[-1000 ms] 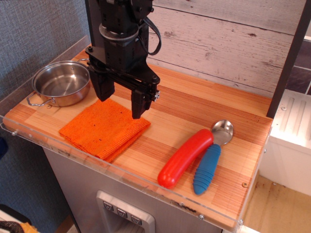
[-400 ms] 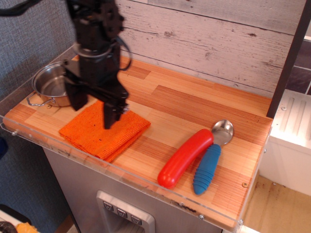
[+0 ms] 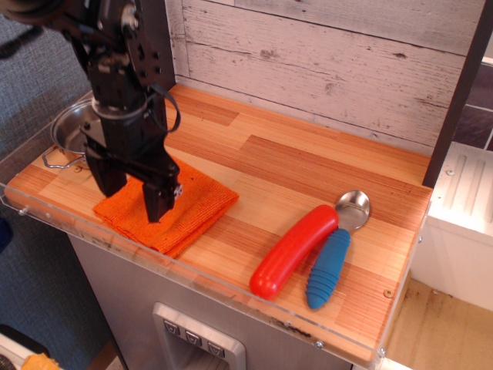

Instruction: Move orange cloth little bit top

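The orange cloth (image 3: pixel 192 208) lies flat at the front left of the wooden counter, a folded ribbed square. My black gripper (image 3: pixel 132 196) hangs over the cloth's left part with its two fingers pointing down and spread apart, open and empty. One finger (image 3: pixel 158 202) is over the cloth's middle, the other over its left edge. The arm hides part of the cloth. I cannot tell if the fingertips touch the fabric.
A steel pot (image 3: pixel 68 131) stands at the back left, partly hidden by the arm. A red sausage-shaped toy (image 3: pixel 293 250) and a spoon with a blue handle (image 3: pixel 331 262) lie at the front right. A clear plastic rim (image 3: pixel 192 274) edges the counter front.
The gripper has moved left and toward the front, from the cloth's back right corner to over its left part. The cloth has not moved.
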Motion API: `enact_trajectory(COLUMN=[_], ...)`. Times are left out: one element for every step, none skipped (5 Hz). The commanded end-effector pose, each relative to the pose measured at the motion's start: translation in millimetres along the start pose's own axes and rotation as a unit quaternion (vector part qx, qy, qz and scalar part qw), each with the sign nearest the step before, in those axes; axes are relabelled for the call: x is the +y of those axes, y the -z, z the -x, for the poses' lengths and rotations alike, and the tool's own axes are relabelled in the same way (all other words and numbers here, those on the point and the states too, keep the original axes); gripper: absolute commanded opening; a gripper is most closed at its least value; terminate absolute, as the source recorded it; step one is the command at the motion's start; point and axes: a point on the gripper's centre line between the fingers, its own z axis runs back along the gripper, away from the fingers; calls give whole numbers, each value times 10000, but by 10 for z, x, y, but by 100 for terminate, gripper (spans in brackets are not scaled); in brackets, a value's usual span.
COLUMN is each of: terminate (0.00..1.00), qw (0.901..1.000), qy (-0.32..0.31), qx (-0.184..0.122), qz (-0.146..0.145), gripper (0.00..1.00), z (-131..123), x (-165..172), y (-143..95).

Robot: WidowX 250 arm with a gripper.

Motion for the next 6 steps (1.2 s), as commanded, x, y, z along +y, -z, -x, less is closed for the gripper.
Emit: enact_trajectory(terminate=[0,0,0,0,0,0], qw=[9995,9987,9992,9995,9988,9982], qy=[266,467,301,15,-254,-274], qx=[63,140,177,47,-67,-160], qz=[128,129,219,302,424,513], gripper=[100,100,100,100,100,100], z=[-118,-73,-123,-426,-752,-1035], x=[-10,-67,-107,-151,-213,-310], y=[302,419,469,441,433,431])
